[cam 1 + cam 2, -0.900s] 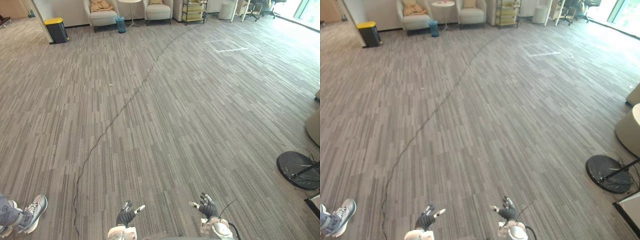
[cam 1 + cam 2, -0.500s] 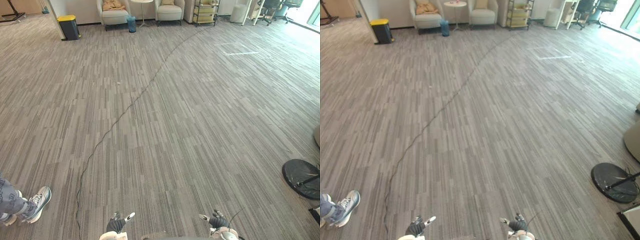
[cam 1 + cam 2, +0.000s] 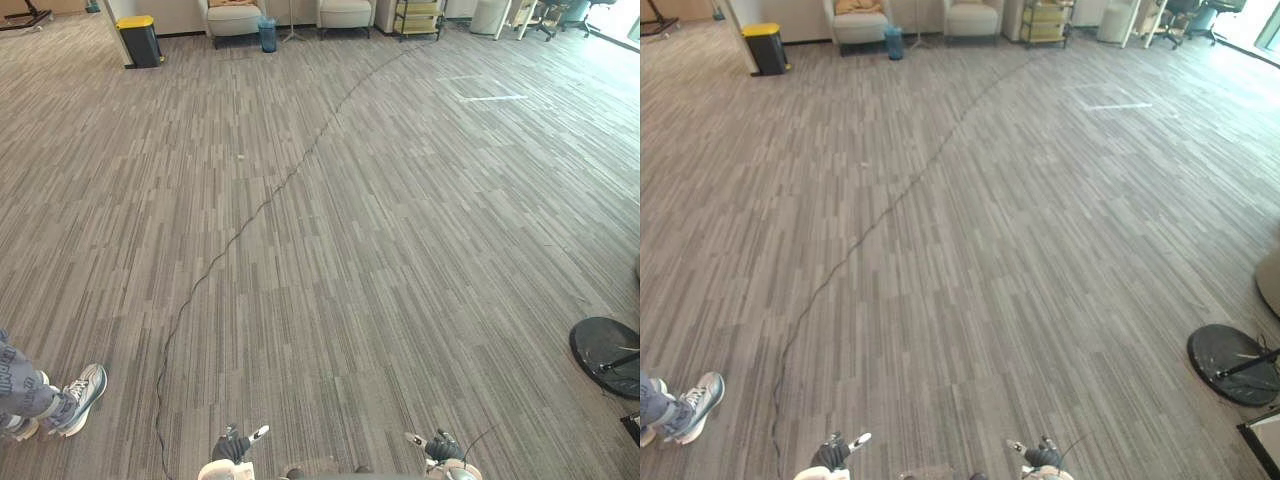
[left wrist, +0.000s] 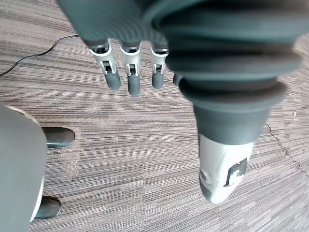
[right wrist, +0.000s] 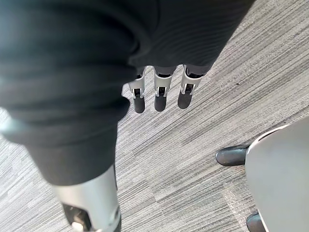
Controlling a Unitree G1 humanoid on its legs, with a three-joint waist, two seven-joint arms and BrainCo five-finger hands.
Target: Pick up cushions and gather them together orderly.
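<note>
Grey striped carpet (image 3: 400, 250) runs wide open across a lounge/office space. Landmark is the yellow-lidded bin (image 3: 139, 38) at the far end. Tan cushion (image 3: 858, 6) sits on the seat of an armchair (image 3: 860, 24) just beside the bin, on the side toward a small blue bin (image 3: 266, 36). Second armchair (image 3: 973, 16) is past that, then a shelf cart (image 3: 1038, 18). All of it is well apart from the robot, w/ the whole floor between. Left hand (image 3: 235, 447) and right hand (image 3: 440, 447) hang low, far from the bin, both empty. Wrist views settle the state: left fingers (image 4: 132, 72) straight and slack over bare carpet, right fingers (image 5: 160, 94) likewise, nothing in either palm. Judgement: hands are carried loose because this looks like an approach stage, w/ no grasp due until the chairs. Head views give layout + cushion; wrist views give the finger pose, too small to read from the head. Right eye catches more of the cushion than left eye. Person's shoe (image 3: 80, 392) is nr the robot on the bin's side of the room; black round base (image 3: 603, 352) on the opposite side.
</note>
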